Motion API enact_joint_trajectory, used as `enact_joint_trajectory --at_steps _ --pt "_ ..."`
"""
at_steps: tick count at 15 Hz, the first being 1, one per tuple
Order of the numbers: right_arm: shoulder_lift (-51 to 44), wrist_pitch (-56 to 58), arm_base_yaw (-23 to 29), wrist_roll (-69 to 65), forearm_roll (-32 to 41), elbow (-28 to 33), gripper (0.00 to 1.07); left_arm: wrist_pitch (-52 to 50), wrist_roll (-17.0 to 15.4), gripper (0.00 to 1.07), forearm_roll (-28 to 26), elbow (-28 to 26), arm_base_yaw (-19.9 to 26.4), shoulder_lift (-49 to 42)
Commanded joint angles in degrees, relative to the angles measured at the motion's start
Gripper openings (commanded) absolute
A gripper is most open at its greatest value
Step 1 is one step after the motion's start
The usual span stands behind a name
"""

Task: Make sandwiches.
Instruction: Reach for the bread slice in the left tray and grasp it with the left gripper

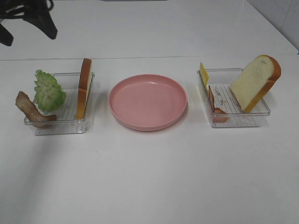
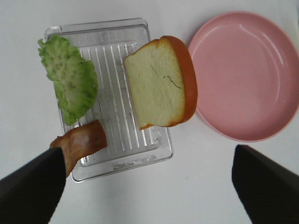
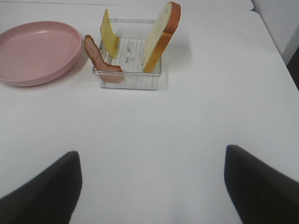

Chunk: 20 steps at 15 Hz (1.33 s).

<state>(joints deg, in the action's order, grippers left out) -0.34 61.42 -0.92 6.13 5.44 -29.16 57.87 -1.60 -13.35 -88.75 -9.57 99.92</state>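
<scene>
The left hand (image 2: 149,186) hangs with its fingers spread wide and nothing between them, above the left tray (image 1: 56,124) at the left of the exterior frame. In that tray a bread slice (image 1: 84,86) stands on edge along the right wall, lettuce (image 1: 49,91) leans at the left, and a bacon strip (image 1: 30,109) droops over the lower left rim.

The right hand (image 3: 152,191) gapes empty too, over bare table (image 1: 149,177). It hangs back from the right tray (image 1: 243,123) at the frame's right, which holds a cheese square (image 1: 203,73), a second bacon strip (image 1: 216,109) and a leaning second bread slice (image 1: 254,81).

The pink plate (image 1: 147,101) at centre carries nothing. By my judgement no sandwich is begun, and every layer has yet to be lifted and stacked.

No brand or label is legible. A faint embossed mark on the left tray's floor cannot be read.
</scene>
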Motion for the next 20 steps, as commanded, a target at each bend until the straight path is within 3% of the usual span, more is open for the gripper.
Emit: enact_joint_trajectory --at_steps 1,3,5,10,15,20 --pt "-0.8 -0.5 -0.5 0.5 0.1 0.1 0.79 5.8 -8.5 0.9 9.3 -7.4 -5.6 6.9" --pt "-0.8 -0.5 -0.5 0.5 0.1 0.1 0.79 11.2 -16.6 0.89 16.0 -13.2 -9.7 12.1" --pt "-0.8 -0.5 -0.5 0.5 0.1 0.1 0.79 13.8 -18.2 0.86 17.9 -17.1 -11.7 15.2" --pt "-0.8 -0.5 -0.5 0.5 0.1 0.1 0.79 13.4 -19.6 0.83 17.0 -23.8 -13.4 23.5" --pt "-0.8 -0.5 -0.5 0.5 0.1 0.1 0.79 9.2 -20.4 0.8 16.9 -23.8 -13.4 26.6" --pt "-0.8 -0.5 -0.5 0.5 0.1 0.1 0.79 8.1 -20.7 0.69 17.1 -23.8 -13.3 28.9"
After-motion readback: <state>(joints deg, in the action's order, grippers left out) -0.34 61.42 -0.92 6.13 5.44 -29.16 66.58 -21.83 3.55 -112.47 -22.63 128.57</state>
